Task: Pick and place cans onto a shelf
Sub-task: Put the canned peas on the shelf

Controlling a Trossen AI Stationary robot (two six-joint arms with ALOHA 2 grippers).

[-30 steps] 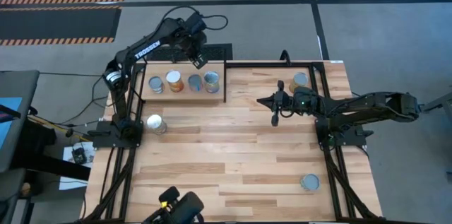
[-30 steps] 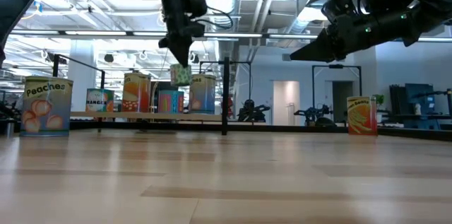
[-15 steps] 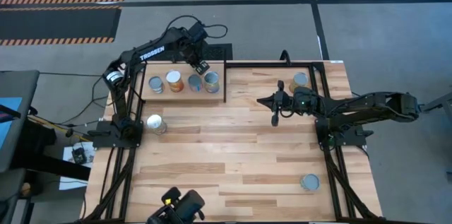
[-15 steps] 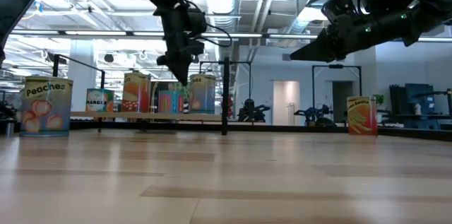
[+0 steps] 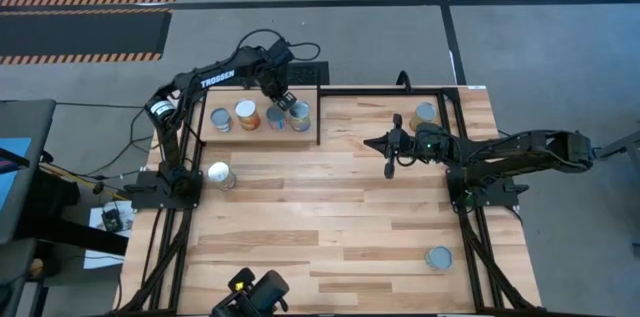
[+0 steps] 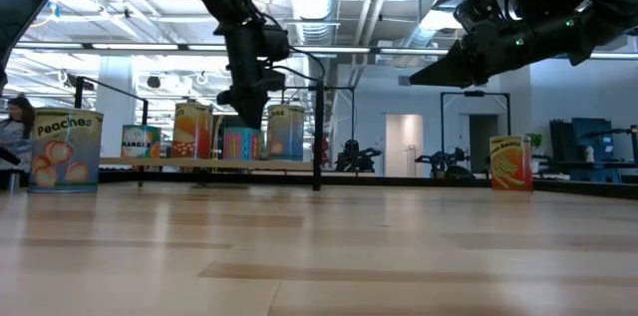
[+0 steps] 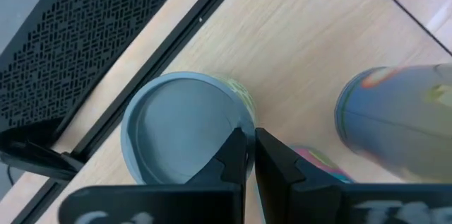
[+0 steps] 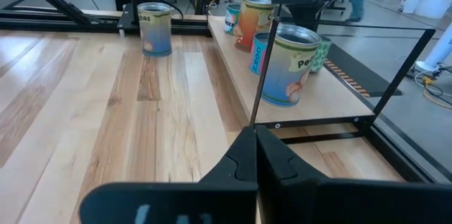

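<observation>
Left wrist view, nearest first: the left gripper (image 7: pixel 248 155) has its fingers pinched together on the rim of a green-labelled can (image 7: pixel 180 128), which it seems to hold by that lip. The can lies directly under the claw, upright with its long axis vertical and its silver lid up, on the shelf (image 7: pixel 296 47) near the back rod, just beside a neighbouring can (image 7: pixel 402 111). Letting go and rising straight up looks like the next move. Farther off, the right gripper (image 8: pixel 256 155) hovers closed and empty over mid-table, nearer a loose can (image 5: pixel 425 114).
</observation>
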